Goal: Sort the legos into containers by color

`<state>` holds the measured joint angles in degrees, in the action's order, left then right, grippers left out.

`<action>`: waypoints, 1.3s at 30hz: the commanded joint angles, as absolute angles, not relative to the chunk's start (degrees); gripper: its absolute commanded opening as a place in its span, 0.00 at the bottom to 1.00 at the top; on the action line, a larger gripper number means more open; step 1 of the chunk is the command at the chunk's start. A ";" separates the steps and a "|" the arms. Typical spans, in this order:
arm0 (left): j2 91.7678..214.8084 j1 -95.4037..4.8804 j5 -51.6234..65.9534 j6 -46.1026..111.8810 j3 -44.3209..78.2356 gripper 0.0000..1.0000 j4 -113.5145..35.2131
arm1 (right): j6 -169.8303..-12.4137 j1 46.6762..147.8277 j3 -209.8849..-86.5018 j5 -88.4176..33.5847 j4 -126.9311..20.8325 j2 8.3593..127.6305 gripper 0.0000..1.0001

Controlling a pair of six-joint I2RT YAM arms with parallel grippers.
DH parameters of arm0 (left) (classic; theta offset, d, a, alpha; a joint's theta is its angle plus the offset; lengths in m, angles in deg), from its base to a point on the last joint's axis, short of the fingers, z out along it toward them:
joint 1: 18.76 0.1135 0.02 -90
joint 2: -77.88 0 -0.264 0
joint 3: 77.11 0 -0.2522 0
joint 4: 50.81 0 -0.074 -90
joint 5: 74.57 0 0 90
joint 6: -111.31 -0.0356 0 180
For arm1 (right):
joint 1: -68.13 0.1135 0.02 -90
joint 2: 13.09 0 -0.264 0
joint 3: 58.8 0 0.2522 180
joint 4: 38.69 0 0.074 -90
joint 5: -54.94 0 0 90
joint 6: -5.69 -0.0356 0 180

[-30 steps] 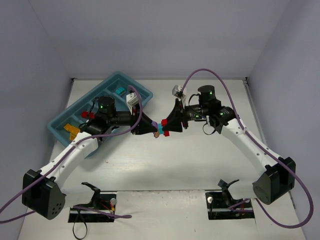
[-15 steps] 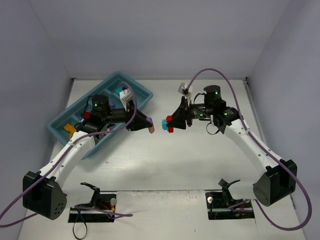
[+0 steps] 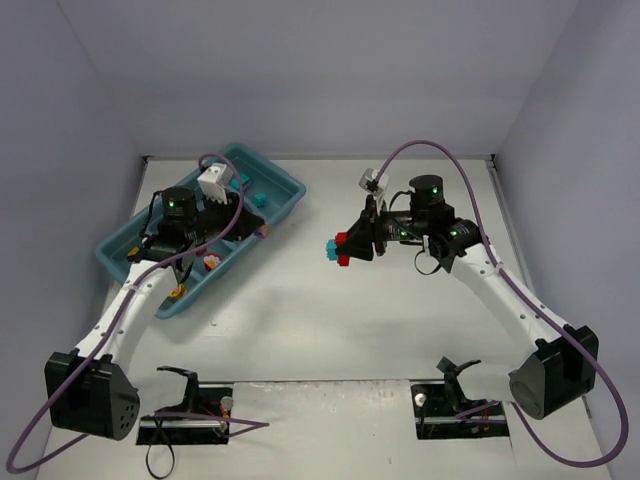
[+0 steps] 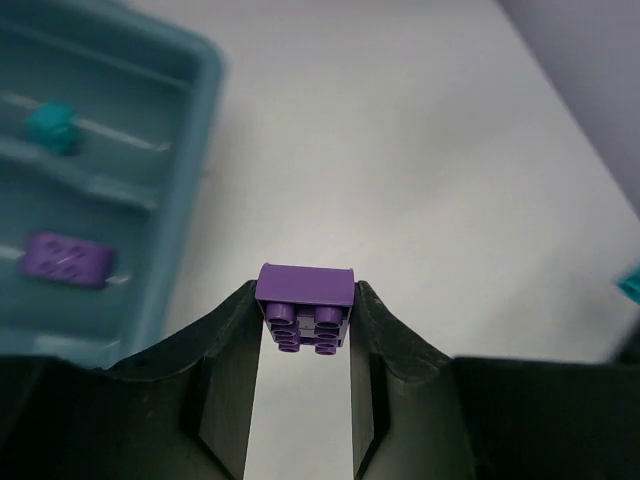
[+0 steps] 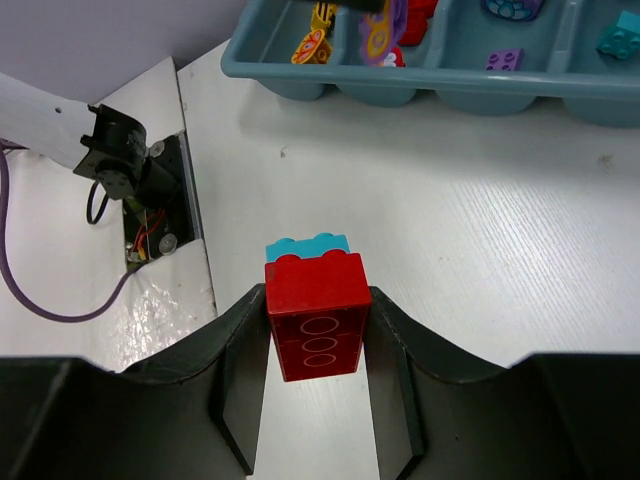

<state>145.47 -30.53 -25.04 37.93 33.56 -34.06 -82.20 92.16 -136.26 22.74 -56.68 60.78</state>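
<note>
The teal-blue tray lies at the back left. My left gripper is over its near right rim, shut on a purple brick. In the left wrist view the tray lies to the left, with a teal brick and a purple brick in separate compartments. My right gripper hovers mid-table, shut on a red brick with a teal brick stuck to its far end. The right wrist view shows the tray holding yellow, red, purple and teal bricks.
White walls enclose the table on the left, back and right. The arm bases and two black mounting plates sit at the near edge. A purple cable loops over the right arm.
The two grippers have drawn apart. My left gripper swung left to the tray with the purple brick. My right gripper moved slightly right, still holding the red and teal bricks.
</note>
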 commanded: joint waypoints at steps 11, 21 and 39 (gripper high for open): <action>161.53 -23.25 4.35 34.85 20.06 0.11 -28.61 | -84.13 92.21 -134.17 21.72 -54.21 54.86 0.00; 165.34 -22.10 4.54 34.85 16.88 0.53 -28.70 | -84.31 92.21 -133.38 20.93 -54.21 54.24 0.00; 142.13 -41.32 -37.74 34.41 24.35 0.63 -32.74 | -83.96 92.29 -137.95 28.39 -54.21 58.28 0.00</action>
<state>143.44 -37.29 -31.49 35.16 23.68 -29.45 -84.08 92.16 -134.27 24.05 -57.03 58.31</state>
